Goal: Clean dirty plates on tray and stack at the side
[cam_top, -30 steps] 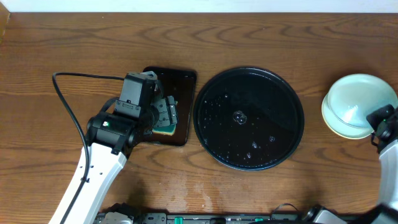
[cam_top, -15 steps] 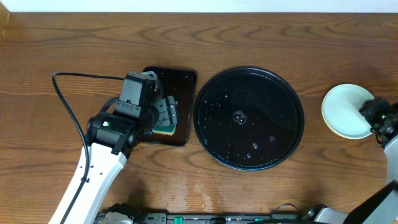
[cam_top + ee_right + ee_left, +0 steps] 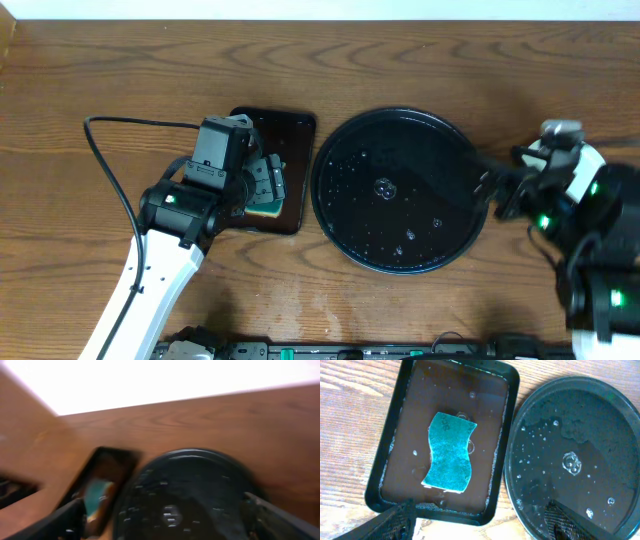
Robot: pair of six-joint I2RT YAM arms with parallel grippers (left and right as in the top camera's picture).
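The round black tray (image 3: 400,150) lies at the table's centre, wet with droplets and with nothing on it; it also shows in the left wrist view (image 3: 580,425) and, blurred, in the right wrist view (image 3: 190,490). The plates are partly hidden; my right arm partly covers the spot to the right of the tray. My right gripper (image 3: 495,185) hovers open at the tray's right rim, nothing between its fingers (image 3: 170,525). My left gripper (image 3: 265,185) stands open above the small rectangular tray, its fingers empty (image 3: 480,525).
A small rectangular black tray (image 3: 395,445) left of the round one holds a blue-green sponge (image 3: 449,452) in shallow water. A black cable (image 3: 110,170) loops over the table at the left. Bare wooden table (image 3: 400,60) runs along the back.
My right gripper opened and swung left from the plate stack to the tray's right rim. The arm now partly covers the plates. The left arm has not moved.
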